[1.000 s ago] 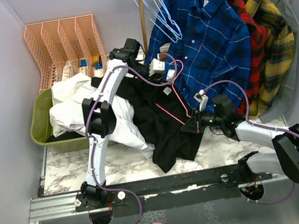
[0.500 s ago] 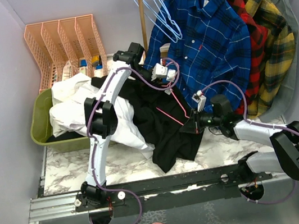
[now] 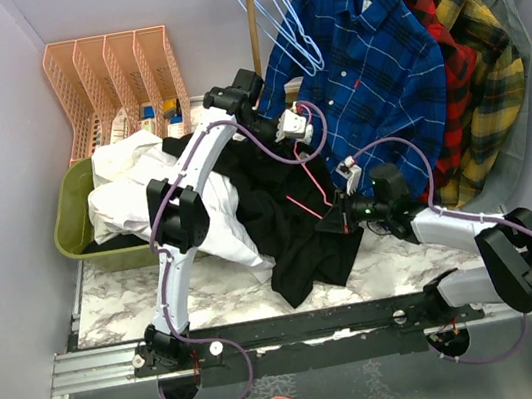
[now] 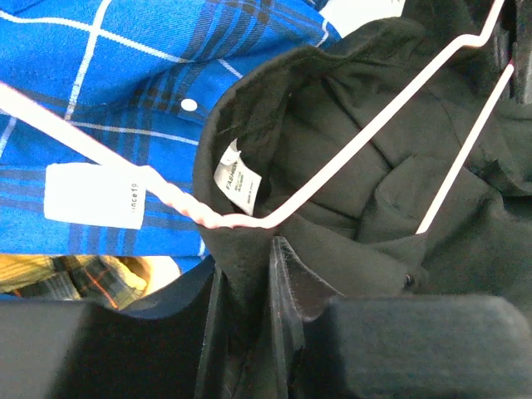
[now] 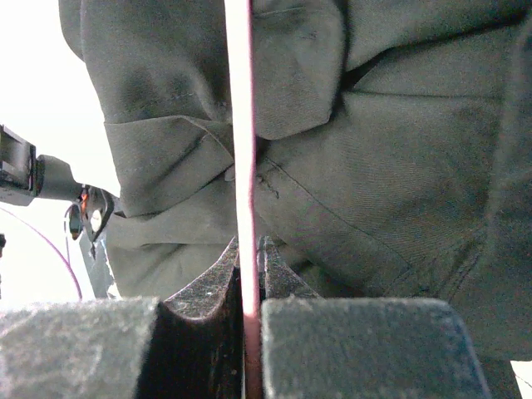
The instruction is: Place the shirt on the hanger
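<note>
The black shirt (image 3: 284, 219) lies heaped on the table's middle, partly over a white garment. My left gripper (image 3: 302, 131) is shut on the shirt's collar (image 4: 249, 249) and holds it up in front of the blue plaid shirt. The collar opening with a white label (image 4: 233, 177) shows in the left wrist view. The pink hanger (image 3: 302, 204) crosses the collar, its twisted neck (image 4: 191, 206) at the collar edge and its arms over the black fabric. My right gripper (image 3: 334, 221) is shut on the hanger's wire (image 5: 241, 150) at the shirt's (image 5: 374, 166) right edge.
A blue plaid shirt (image 3: 364, 52), a red plaid and a yellow plaid shirt hang at the back right. Light blue hangers (image 3: 272, 16) hang by a wooden pole (image 3: 252, 29). A green bin (image 3: 70, 228) holds a white garment (image 3: 131, 175). A pink file rack (image 3: 115, 77) stands behind.
My left gripper has moved right and a little up, drawing the collar toward the plaid shirt. My right gripper has stayed nearly in place with the hanger wire.
</note>
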Controlling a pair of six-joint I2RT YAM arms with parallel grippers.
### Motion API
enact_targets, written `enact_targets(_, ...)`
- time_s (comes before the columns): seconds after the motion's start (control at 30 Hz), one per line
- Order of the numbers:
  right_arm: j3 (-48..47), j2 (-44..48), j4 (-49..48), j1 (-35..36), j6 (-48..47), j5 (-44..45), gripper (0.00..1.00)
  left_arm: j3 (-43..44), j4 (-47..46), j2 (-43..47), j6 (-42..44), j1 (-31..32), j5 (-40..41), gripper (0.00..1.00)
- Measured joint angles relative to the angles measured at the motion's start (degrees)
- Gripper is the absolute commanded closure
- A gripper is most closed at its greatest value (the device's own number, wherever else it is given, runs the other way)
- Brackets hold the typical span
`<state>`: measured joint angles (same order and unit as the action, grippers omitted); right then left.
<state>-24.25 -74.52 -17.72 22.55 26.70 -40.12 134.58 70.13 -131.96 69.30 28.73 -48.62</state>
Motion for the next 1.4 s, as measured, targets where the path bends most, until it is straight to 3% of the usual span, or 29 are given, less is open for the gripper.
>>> enact_targets(0.17, 0.00, -0.11, -0.15, 0.02, -0.02, -0.02, 0.99, 0.00, -0.09, 0.00, 0.50, 0.02, 0.33, 1.00)
enact_targets(0.5, 0.00, 4.63, 1.53, 0.00, 0.48, 1.51, 0.99, -2.34, -4.22, 2.49, -6.36, 0.22, 1.60, 1.00)
enact_targets(0.57, 0.00, 6.86, 2.89, 0.02, 0.63, 1.86, 0.94, -4.33, -4.92, 4.74, -7.02, 0.17, 1.60, 1.00)
enact_targets(0.6, -0.02, 7.80, 3.50, 0.02, 0.63, 1.99, 0.87, -6.14, -5.86, 6.45, -7.61, 0.17, 1.62, 1.00)
enact_targets(0.67, -0.48, 10.03, 5.64, 0.02, 0.66, 2.47, 0.59, -12.24, -9.68, 11.69, -10.08, 0.17, 2.05, 1.00)
enact_targets(0.7, -1.05, 10.75, 6.67, 0.02, 0.63, 2.82, 0.42, -14.12, -11.04, 13.70, -11.32, 0.17, 2.60, 1.00)
enact_targets(0.73, -2.05, 11.74, 8.17, 0.02, 0.83, 3.56, 0.15, -16.79, -13.33, 16.24, -13.40, 0.15, 3.58, 1.00)
enact_targets(0.77, -3.06, 12.57, 9.18, 0.00, 0.66, 4.33, 0.01, -18.05, -14.60, 17.90, -14.93, 0.13, 4.39, 1.00)
enact_targets(1.1, -11.04, 29.90, 22.77, 0.00, 0.68, 17.03, 0.01, -14.60, -21.81, 21.33, -31.28, -0.26, 9.18, 1.00)
enact_targets(1.4, -0.72, 47.41, 28.26, 0.00, 5.01, 22.73, 0.01, -12.04, -20.41, 23.12, -34.23, -0.20, 9.14, 1.00)
